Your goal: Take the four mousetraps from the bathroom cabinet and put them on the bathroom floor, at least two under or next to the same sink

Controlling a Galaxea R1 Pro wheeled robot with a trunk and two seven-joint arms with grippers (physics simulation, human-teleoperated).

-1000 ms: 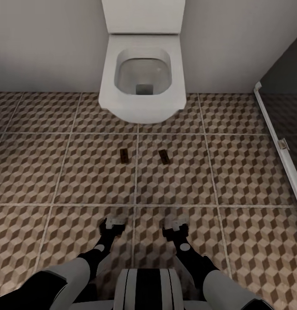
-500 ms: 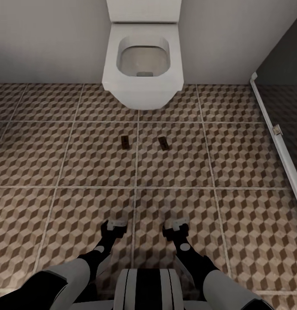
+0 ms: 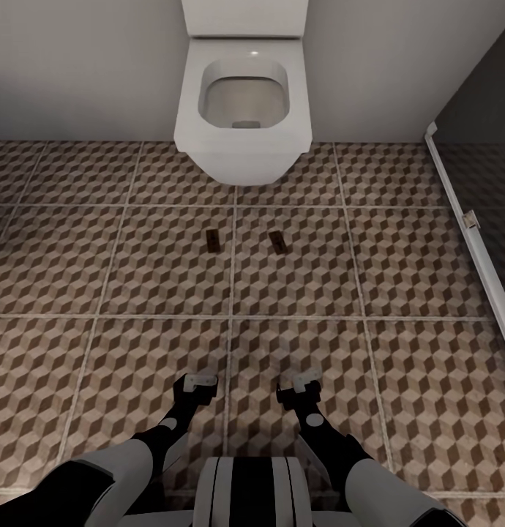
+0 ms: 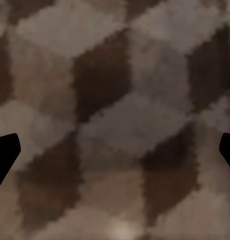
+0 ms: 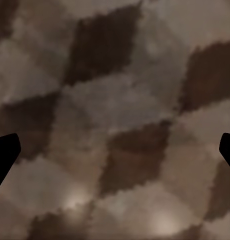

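Observation:
Two small brown mousetraps lie flat on the cube-patterned bathroom floor (image 3: 121,263) in front of the toilet, one (image 3: 212,241) left of a grout line and the other (image 3: 278,242) right of it. My left gripper (image 3: 195,382) and right gripper (image 3: 299,382) hang low over the tiles well short of the traps, both open and holding nothing. In the left wrist view the dark fingertips (image 4: 6,152) stand far apart over blurred tile; the right wrist view has its fingertips (image 5: 5,150) equally wide apart. Cabinet and sink are out of view.
A white square toilet (image 3: 243,110) stands against the grey back wall. At the right runs the white-framed glass edge of the dark shower (image 3: 468,219). Open tiled floor spreads between my arms and the traps.
The camera pulled back over the first half second, so toilet and traps shifted up the picture; since then nothing has moved. Both grippers kept their pose.

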